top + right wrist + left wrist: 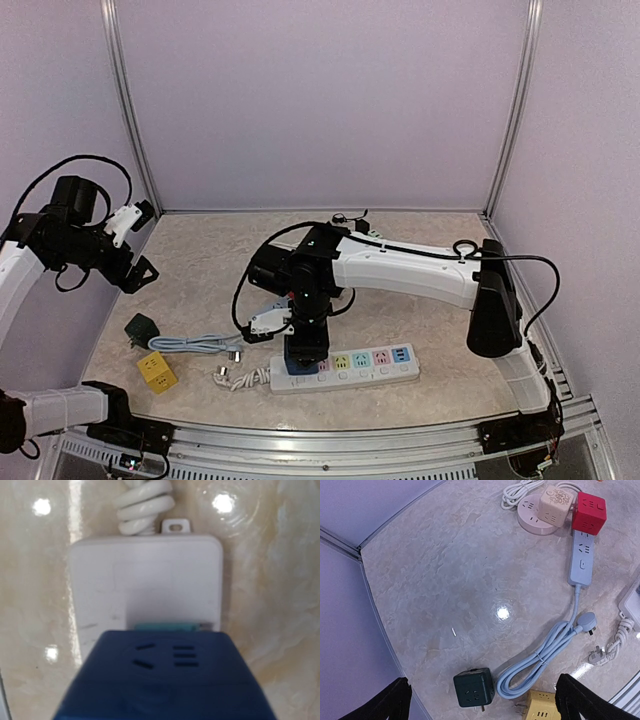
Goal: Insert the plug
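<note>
Top external, far left: the left gripper (pixel 140 245) is hanging high over the table's left side, jaws spread wide and carrying nothing.
Left wrist view, below it: a dark green cube (pixel 474 689), a yellow cube (pixel 540 706) and a bundled grey-blue cable (pixel 540 655) are lying loose on the top, all well apart from the action.
Centre: the right gripper (pixel 306 335) is pointing straight down and looking clamped on the blue cube plug (pixel 165 680). Its fingers are hiding from its own camera, so I'm judging that grip from the overhead view.
Plug position: it's sitting over the cord end of the white power strip (pixel 370 366), with a sliver of teal socket face (pixel 165 627) peeking out just beyond it. The prongs are hiding underneath, so I can't tell whether they're touching or seated.
Step in hand: I'm reading this as the final lining-up or pressing-in over that first socket.
Next move: it's calling for a straight downward push, the cube staying square to the strip's edges. The strip is lying unfixed, so it's likely to skid or tip.
Surface: the tabletop (pixel 200 270) is showing glossy beige marbling, throwing lamp glare.
Room: lilac walls (pixel 320 100) are closing in on three sides, with metal posts (pixel 125 100) standing in the back corners.
</note>
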{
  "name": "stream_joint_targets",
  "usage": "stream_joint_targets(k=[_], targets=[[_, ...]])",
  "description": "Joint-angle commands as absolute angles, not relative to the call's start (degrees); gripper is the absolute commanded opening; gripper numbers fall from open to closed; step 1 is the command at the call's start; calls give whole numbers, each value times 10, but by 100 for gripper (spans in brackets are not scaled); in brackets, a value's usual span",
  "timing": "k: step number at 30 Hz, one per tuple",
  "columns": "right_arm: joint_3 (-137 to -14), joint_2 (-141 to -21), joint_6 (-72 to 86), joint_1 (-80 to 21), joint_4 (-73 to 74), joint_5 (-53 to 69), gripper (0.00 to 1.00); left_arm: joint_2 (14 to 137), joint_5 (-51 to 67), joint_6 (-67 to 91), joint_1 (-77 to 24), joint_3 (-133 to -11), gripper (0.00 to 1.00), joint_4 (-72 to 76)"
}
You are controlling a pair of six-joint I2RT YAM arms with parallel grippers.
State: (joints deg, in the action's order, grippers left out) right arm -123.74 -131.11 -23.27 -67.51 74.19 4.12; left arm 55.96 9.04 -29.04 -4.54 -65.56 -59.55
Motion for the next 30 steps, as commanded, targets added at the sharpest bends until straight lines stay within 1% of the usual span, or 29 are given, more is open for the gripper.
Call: stream_joint_targets(k=[1, 10, 22, 30], targets=[[-1249, -1327, -231, -681, 750, 54, 0, 558, 98, -298, -41, -652, 99, -596], [-1285, -1339, -236, -682, 723, 69, 0, 559, 99, -298, -41, -651, 99, -596], [-1277, -1355, -254, -684, 763, 39, 0, 559, 98, -298, -41, -650, 99, -598], [-1256, -1361, -254, -684, 751, 46, 0, 558, 98, -299, -41, -649, 99, -596]])
